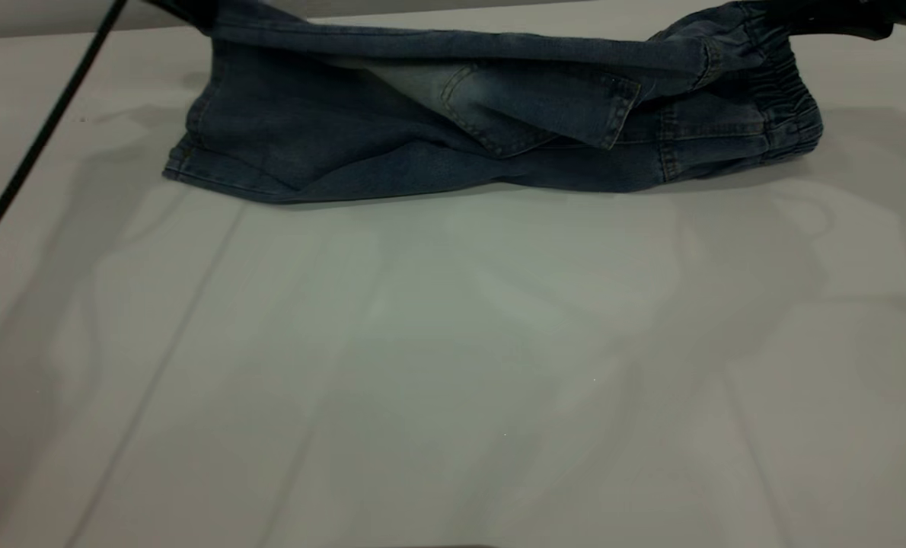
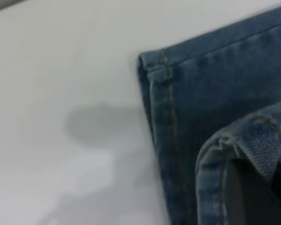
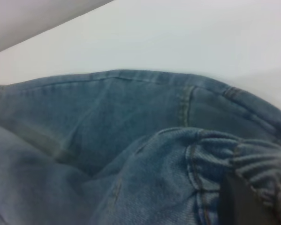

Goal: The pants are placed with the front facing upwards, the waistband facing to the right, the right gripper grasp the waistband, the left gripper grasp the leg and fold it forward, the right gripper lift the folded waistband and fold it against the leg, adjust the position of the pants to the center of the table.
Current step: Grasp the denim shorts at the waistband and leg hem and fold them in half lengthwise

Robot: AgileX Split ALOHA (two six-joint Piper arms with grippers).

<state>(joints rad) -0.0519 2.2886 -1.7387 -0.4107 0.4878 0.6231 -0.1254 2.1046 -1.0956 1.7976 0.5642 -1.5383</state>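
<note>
**Denim pants lifted along their far edge**

The short blue denim pants (image 1: 453, 144) are shown at the far side of the plain white matte table (image 1: 453, 365), their far edge raised. The gathered elastic waistband (image 1: 792, 106) is clamped by the black right gripper (image 3: 246, 206); the hemmed leg end (image 2: 215, 154) is pinched by the left gripper (image 2: 253, 197). A black cable (image 1: 38, 144) crosses the left.

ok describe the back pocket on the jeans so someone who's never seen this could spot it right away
On the white table, the pants lie across the far side, the waistband at the exterior view's right. A layer of denim is lifted and folded over along the top; the back pocket sits on its hanging underside, near the middle. It is the only patch outlined in stitching, paler than the dark denim around it.
</note>
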